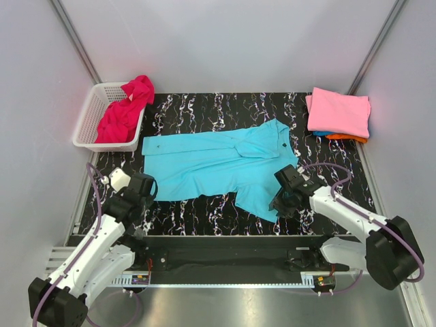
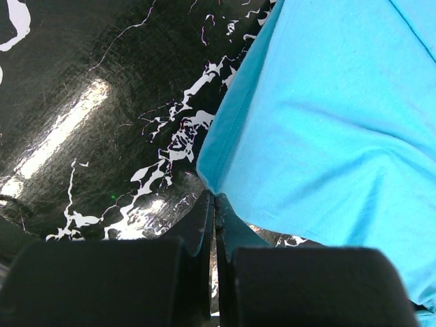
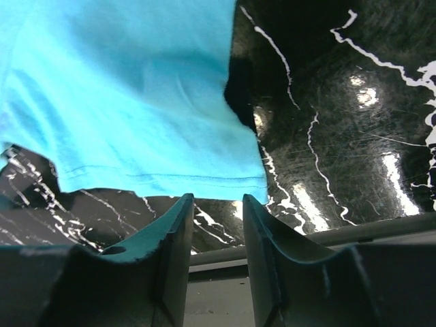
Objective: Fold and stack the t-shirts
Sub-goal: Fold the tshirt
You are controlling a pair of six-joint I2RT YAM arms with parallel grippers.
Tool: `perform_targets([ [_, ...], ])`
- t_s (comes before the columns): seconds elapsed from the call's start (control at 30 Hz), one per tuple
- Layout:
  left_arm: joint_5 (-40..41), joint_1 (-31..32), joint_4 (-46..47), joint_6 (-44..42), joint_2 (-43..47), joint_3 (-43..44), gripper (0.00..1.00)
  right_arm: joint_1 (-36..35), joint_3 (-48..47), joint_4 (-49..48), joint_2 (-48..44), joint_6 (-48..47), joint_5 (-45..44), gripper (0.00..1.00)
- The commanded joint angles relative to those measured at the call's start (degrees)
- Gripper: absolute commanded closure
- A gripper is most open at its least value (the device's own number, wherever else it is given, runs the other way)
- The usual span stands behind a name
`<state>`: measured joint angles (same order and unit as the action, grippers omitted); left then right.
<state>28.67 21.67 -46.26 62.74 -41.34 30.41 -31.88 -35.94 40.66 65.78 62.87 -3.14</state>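
L hand (image 2: pixel 215 199) fingers together at lower-left corner of turquoise t-shirt (image 1: pixel 218 163) spread mid-frame on table (image 1: pixel 204 109), pinch unconfirmed; R hand (image 3: pixel 218 201) fingers apart just short of hem — seat cloth deep, close, lift both corners evenly.

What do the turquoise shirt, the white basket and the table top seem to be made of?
Turquoise shirt: soft matte cloth, probably cotton knit; it creases and has a stitched hem. White basket: likely moulded plastic, given its lattice walls. Table top: glossy black with white veins, marble-look; it reflects lamps; stone or laminate is unclear.
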Motion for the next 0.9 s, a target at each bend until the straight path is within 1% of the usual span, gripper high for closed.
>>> perform_targets([
  [0.0,-0.36,-0.23,0.56,-0.95,0.74,2.63,1.0,-0.55,-0.7,1.17,1.72,2.69,-1.44,0.59],
  [0.1,-0.45,-0.23,0.47,-1.13,1.0,2.81,1.0,-0.47,-0.97,1.52,2.86,3.66,-1.43,0.6],
  [0.3,-0.37,-0.23,0.73,-1.48,0.21,3.34,1.0,-0.47,1.93,2.93,1.2,9.89,-2.05,0.6],
  [0.4,0.07,-0.23,0.73,-2.01,-0.23,3.77,1.0,-0.73,1.76,5.38,0.23,12.7,-3.62,0.6],
  [0.47,0.34,-0.23,0.73,-2.44,-0.49,4.21,1.0,-0.73,1.67,5.39,0.58,13.68,-3.28,0.6],
  [0.73,0.6,-0.23,1.0,-3.5,-0.14,4.92,1.0,-1.25,0.08,3.46,7.51,13.68,-0.91,0.6],
  [0.87,0.16,-0.23,1.0,-3.76,0.38,4.83,1.0,-2.05,-0.18,2.58,9.19,14.21,-1.61,0.6],
])
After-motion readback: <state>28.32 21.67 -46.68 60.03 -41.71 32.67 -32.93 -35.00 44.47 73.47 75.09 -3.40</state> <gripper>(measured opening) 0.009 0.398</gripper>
